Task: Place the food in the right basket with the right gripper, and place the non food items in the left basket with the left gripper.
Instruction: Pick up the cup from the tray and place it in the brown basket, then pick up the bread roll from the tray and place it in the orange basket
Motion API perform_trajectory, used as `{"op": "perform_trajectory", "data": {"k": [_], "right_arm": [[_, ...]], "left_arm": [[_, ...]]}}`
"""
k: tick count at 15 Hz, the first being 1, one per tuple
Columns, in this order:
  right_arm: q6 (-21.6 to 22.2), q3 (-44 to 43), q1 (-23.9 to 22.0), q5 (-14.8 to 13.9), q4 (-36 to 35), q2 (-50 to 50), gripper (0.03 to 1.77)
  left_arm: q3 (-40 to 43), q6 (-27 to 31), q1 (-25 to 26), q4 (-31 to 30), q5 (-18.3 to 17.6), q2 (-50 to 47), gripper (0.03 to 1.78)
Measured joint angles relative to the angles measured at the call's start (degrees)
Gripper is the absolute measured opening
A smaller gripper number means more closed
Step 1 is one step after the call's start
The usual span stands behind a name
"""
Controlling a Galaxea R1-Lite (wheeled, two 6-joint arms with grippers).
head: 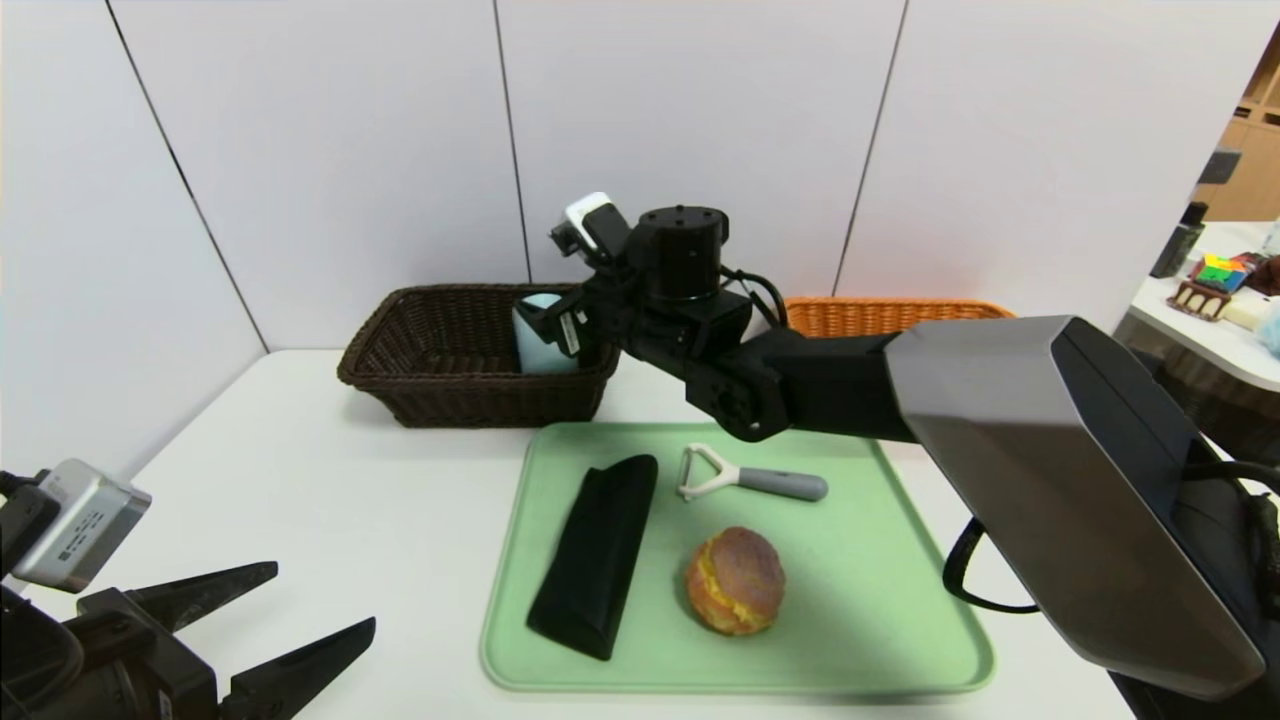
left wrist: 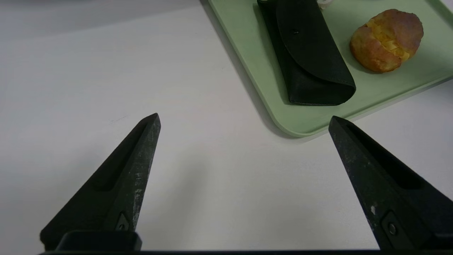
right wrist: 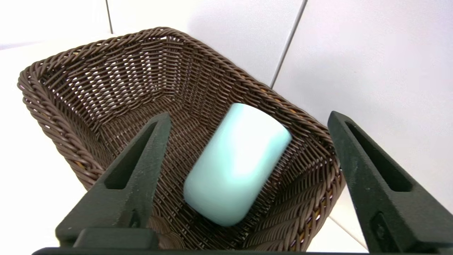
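Pale blue cup (right wrist: 235,164) sits loose in the dark left basket (head: 440,385), upper left of head view, between the spread, empty jaws of the right gripper (right wrist: 247,122); withdrawing could clip cup or rim. Bun (head: 735,580), black pouch (head: 597,552), peeler (head: 745,478) lie on the green tray (head: 900,600). Orange right basket (head: 880,312) contents hidden. Left gripper (left wrist: 244,120) parked lower left, fingers apart.

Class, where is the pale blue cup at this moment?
In the head view the cup sits inside the dark brown basket at the table's back left, against its right-hand wall, beside the right claw.
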Motion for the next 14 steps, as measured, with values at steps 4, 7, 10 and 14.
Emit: {"op": "perform_trajectory", "data": {"k": [4, 7, 10, 14], "right_arm": [[0.0, 2.2, -0.2, -1.4, 0.2, -2.6, 1.62], [-0.1, 11.1, -0.8, -1.3, 0.7, -8.3, 1.65], [-1.6, 22.4, -1.6, -0.6, 0.5, -16.1, 1.67], [-2.4, 38.6, -2.0, 0.3, 0.5, -29.0, 1.68]], "left_arm": [[0.0, 0.0, 0.0, 0.0, 0.0, 0.0, 1.69], [0.0, -0.1, 0.0, 0.0, 0.0, 0.0, 1.69], [-0.2, -0.1, 0.0, 0.0, 0.0, -0.1, 1.69], [-0.4, -0.1, 0.0, -0.1, 0.0, -0.2, 1.69]]}}
